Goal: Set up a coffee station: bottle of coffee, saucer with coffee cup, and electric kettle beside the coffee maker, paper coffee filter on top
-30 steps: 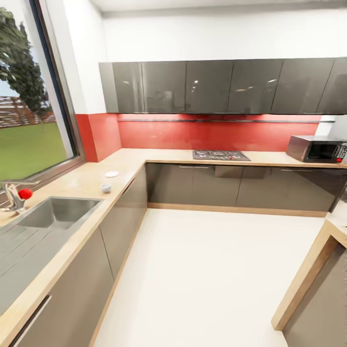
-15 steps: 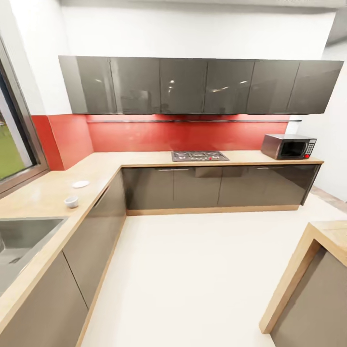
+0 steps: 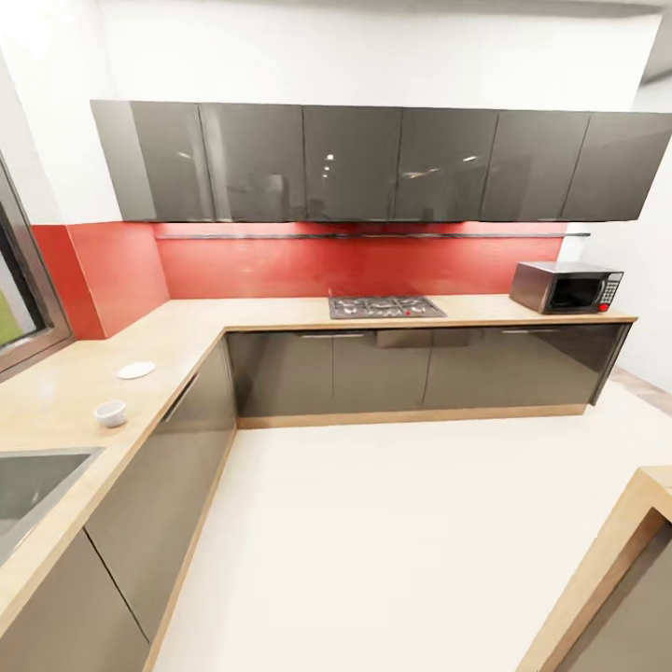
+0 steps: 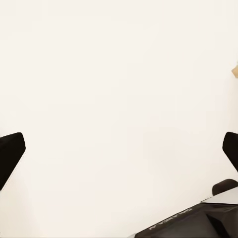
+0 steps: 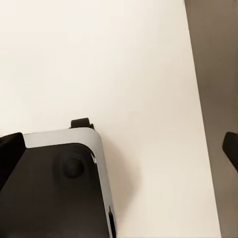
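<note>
Head view looks across an L-shaped kitchen: a light wood worktop runs along the left wall and turns along the back wall, over grey cabinet fronts. On the left run the saucer lies flat, and the cup stands upright on the bare worktop a little nearer the camera, apart from the saucer. A sink sits nearer still, at the left edge. On the back run a hob is set into the worktop, and a microwave stands at the right end. Glossy grey wall cabinets hang above a red splashback, and a window frame shows at the far left. A second wooden worktop corner juts in at the lower right over the pale floor.

Left wrist view shows the left gripper spread wide over the pale floor, holding nothing.

Right wrist view shows the right gripper likewise spread and empty above the floor, with part of the robot's dark base beneath it
</note>
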Robot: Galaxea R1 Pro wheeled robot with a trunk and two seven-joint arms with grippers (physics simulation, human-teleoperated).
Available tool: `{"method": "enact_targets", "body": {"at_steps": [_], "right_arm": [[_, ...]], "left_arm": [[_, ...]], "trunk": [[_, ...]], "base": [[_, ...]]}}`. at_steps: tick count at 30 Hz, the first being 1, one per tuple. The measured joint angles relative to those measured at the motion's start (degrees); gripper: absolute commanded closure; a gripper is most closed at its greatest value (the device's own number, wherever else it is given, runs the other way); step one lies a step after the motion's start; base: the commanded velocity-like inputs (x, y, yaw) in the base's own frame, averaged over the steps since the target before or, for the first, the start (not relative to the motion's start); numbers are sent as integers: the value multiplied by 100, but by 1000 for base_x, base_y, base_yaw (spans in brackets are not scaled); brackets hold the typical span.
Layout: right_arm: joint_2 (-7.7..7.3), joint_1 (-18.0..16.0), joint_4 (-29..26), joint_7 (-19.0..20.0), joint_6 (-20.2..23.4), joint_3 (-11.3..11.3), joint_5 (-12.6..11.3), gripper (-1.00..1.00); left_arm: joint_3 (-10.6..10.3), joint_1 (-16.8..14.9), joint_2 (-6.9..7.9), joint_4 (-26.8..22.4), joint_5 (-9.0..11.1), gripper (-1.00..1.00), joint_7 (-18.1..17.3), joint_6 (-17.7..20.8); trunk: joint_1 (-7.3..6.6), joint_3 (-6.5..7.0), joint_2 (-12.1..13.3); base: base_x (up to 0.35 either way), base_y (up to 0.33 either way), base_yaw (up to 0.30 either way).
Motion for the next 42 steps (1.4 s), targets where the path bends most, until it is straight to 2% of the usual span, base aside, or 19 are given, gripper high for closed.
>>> {"method": "enact_targets", "body": {"at_steps": [4,12,16,42], "right_arm": [[0,0,0,0,1,0,0,-100],[0,0,1,0,-4,0,0,-100],[0,0,3,0,-2,0,0,-100],[0,0,9,0,0,1,0,-100]], "left_arm": [[6,-1,7,0,7,-100,53,7],[26,1,-16,-1,17,-100,674,8],[31,0,-23,0,21,-100,837,2],[42,0,-17,0,41,-100,887,-10]], "trunk": [[0,0,0],[0,-20,0],[0,-22,0],[0,-23,0]], "base": [[336,0,21],[336,0,134],[336,0,25],[336,0,1]]}}
